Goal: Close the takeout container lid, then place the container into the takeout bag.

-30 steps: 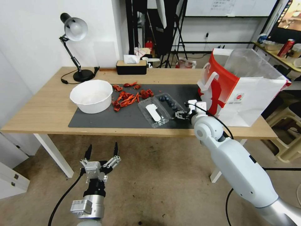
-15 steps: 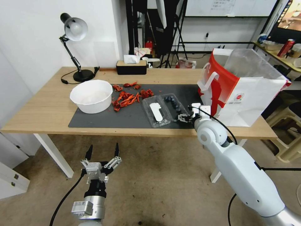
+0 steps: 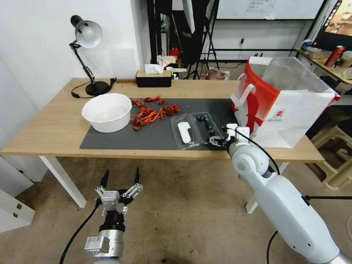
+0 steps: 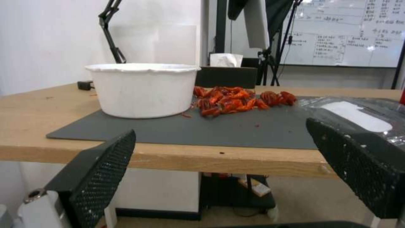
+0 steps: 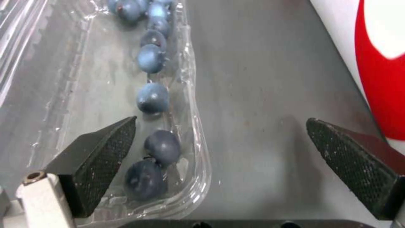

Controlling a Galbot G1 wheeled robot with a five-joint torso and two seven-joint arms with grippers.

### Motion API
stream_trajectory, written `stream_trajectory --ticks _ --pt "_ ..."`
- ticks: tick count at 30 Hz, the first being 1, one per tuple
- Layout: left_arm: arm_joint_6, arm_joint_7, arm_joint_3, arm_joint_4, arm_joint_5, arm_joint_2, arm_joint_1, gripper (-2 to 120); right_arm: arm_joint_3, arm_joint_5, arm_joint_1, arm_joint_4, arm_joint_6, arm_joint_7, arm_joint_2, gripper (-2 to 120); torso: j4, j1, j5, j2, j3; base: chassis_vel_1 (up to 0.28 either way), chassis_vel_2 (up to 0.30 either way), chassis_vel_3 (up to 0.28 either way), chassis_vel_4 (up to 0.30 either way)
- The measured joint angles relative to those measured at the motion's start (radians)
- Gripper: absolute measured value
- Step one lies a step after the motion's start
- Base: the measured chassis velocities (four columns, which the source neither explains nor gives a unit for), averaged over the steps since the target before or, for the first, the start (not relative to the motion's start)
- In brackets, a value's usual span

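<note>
Right pincer [image 5: 219,148] gapes wide, straddling the takeout container [image 5: 126,104] rim, grasping nothing.

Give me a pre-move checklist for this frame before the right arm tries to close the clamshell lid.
1. Lid lying open flat beside the berry tray: ok.
2. Right gripper open, at the tray's near corner: ok.
3. Tray rim between its fingers: ok, one finger over the berries, the other over the mat.
4. Fingers touching the plastic: cannot tell.
5. Takeout bag upright, mouth open: ok.
6. Left gripper open, in front of the table edge, away from the work: ok.
</note>
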State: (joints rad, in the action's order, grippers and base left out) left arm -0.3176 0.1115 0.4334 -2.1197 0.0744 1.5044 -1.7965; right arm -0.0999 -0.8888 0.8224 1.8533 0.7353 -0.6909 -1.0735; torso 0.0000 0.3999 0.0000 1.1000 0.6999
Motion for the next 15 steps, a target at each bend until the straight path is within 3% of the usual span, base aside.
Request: stream_trajectory --ticks 15 --pt "-0.009 -0.001 -0.008 0.002 -0.013 0.003 -0.004 100 -0.03 -0.041 0.055 0.069 0.0 -0.027 0.007 100 0.0 0.0 0.0001 0.0 0.0 0.0 0.0 0.0 0.0"
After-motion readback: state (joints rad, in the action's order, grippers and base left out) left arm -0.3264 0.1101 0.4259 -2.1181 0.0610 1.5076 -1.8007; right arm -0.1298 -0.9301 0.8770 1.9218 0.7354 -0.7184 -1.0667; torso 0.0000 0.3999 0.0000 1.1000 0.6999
